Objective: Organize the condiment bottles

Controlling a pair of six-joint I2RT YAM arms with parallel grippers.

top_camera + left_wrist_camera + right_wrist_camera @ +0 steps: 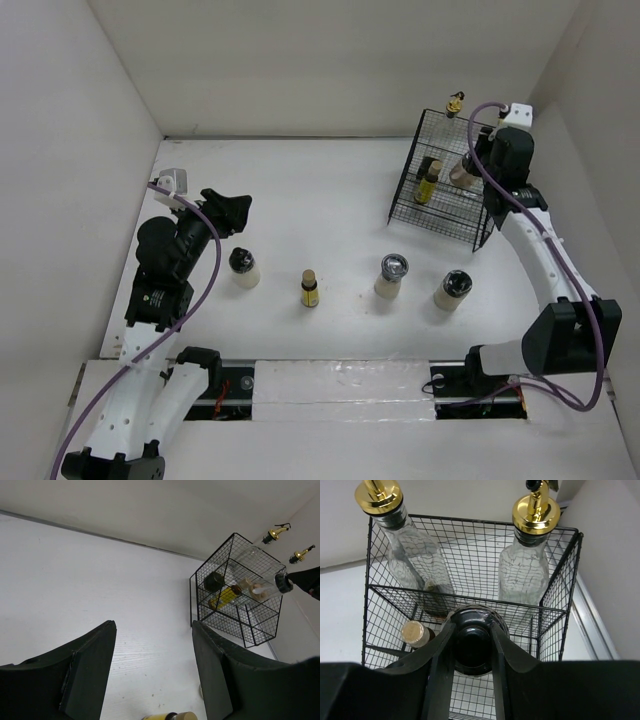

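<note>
At the black wire basket (470, 523), your right gripper (471, 626) pinches a shaker (472, 652) (by its dark lid); next, lower it in and release.

The right claw (472, 630) clamps a dark-lidded shaker (472, 650) by its round black lid, one black finger (440, 652) pressed to each side, over the front of a black wire basket (470, 521). The shaker's glossy top shows; its clear body is visible below. At the back of the basket stand two tall clear glass bottles, left (412, 560) and right (524, 572), each upright with a gold pourer top, well apart in the rear corners. A small tan-capped bottle (414, 632) sits in the basket just left of the claw. The white surface (340, 610) shows through the mesh.
</note>
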